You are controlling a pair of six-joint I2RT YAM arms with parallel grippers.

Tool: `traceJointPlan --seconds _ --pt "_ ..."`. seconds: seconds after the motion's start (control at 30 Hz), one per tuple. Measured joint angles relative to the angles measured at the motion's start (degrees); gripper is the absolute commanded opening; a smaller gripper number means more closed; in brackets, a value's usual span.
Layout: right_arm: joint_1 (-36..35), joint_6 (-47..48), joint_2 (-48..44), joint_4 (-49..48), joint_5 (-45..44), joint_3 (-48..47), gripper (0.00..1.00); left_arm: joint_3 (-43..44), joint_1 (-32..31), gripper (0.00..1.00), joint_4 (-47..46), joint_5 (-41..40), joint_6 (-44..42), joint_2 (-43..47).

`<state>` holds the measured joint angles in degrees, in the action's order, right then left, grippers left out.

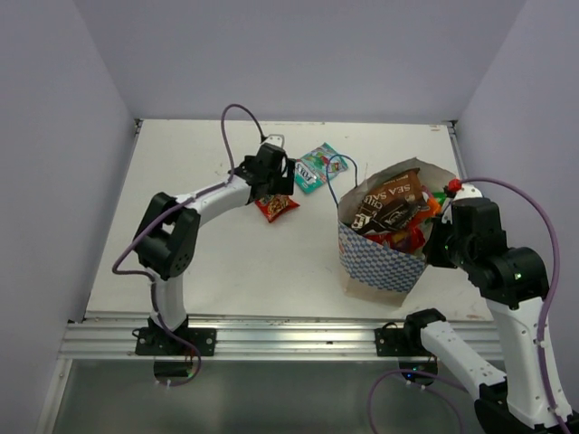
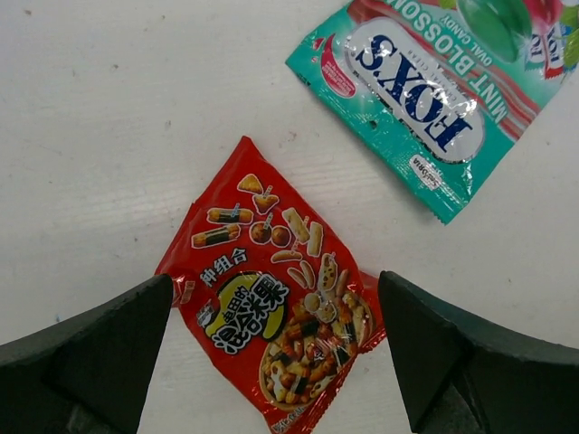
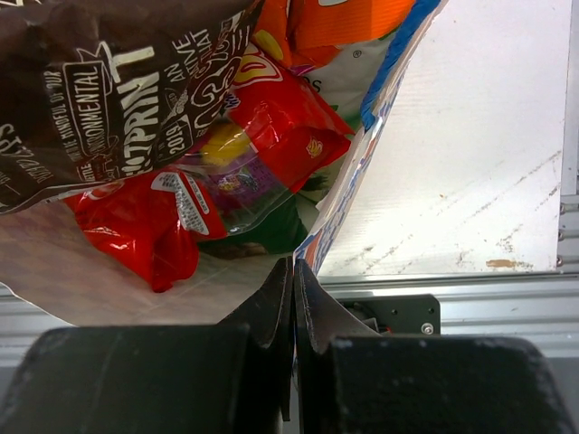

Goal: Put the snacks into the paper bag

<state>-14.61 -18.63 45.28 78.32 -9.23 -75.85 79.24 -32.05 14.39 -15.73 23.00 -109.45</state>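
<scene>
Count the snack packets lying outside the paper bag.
2. A red glossy snack packet lies under the left gripper; a teal glossy mint packet beside it. None seems hidden.

A robotics lab cell: white table (image 1: 235, 271) boxed by plain walls (image 1: 298, 54), 2 arms (image 1: 172, 240) bolted to an aluminium rail (image 1: 289, 336).

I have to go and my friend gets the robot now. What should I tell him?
Left gripper: open, over the red packet, a finger on each side.
Right gripper: shut on the rim of the bag.
Done: the brown packet and several others are in the bag.
Left: the red packet and the teal packet, both on the table to the left of the bag.
</scene>
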Motion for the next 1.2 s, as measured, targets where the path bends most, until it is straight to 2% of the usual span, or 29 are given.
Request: traceJointPlan --seconds 0.07,0.13,0.17,0.2,0.23,0.33,0.5,0.63,0.77,0.9,1.03,1.2 --pt "0.0 0.0 -0.1 0.2 0.0 0.0 0.0 0.0 0.0 0.97 -0.6 0.1 -0.3 -2.2" --pt "0.0 0.0 0.0 0.3 0.0 -0.1 0.0 -0.1 0.0 0.71 -0.6 0.1 -0.4 -4.7" --pt "0.0 0.0 0.0 0.3 0.0 -0.1 0.0 -0.3 0.0 0.37 -0.5 0.1 -0.7 -6.0" --pt "0.0 0.0 0.0 0.3 0.0 -0.2 0.0 -0.5 0.0 0.07 -0.7 -0.1 -0.7 -6.7" --pt "0.0 0.0 0.1 0.3 0.0 -0.2 0.0 -0.6 0.0 0.0 -0.9 -0.7 -1.1 -6.7" --pt "0.0 0.0 0.1 0.3 0.0 -0.2 0.0 -0.3 -0.1 0.0 -2.1 -1.1 -1.6 -4.2" --pt "0.0 -0.2 0.1 0.3 0.0 -0.2 0.0 1.2 -0.5 0.0 2.2 -2.0 -1.5 -0.8" --pt "0.0 -0.5 0.0 0.3 0.0 -0.2 0.0 9.0 -2.5 0.0 4.4 -0.5 -1.4 5.7" --pt "0.0 -0.7 0.0 0.3 0.0 -0.2 0.0 22.8 -9.6 0.0 -0.8 6.9 -1.1 12.3" --pt "0.0 -1.0 -0.1 0.3 0.0 -0.2 0.0 28.9 -18.7 0.0 -8.2 17.4 0.4 16.1" --pt "0.0 -1.4 -0.4 0.5 0.0 -0.2 0.0 33.2 -24.8 0.0 -9.6 24.9 1.0 12.1" --pt "0.0 -1.8 -1.0 0.8 0.0 -0.2 0.0 29.3 -28.9 0.0 -6.5 28.0 1.2 3.0"
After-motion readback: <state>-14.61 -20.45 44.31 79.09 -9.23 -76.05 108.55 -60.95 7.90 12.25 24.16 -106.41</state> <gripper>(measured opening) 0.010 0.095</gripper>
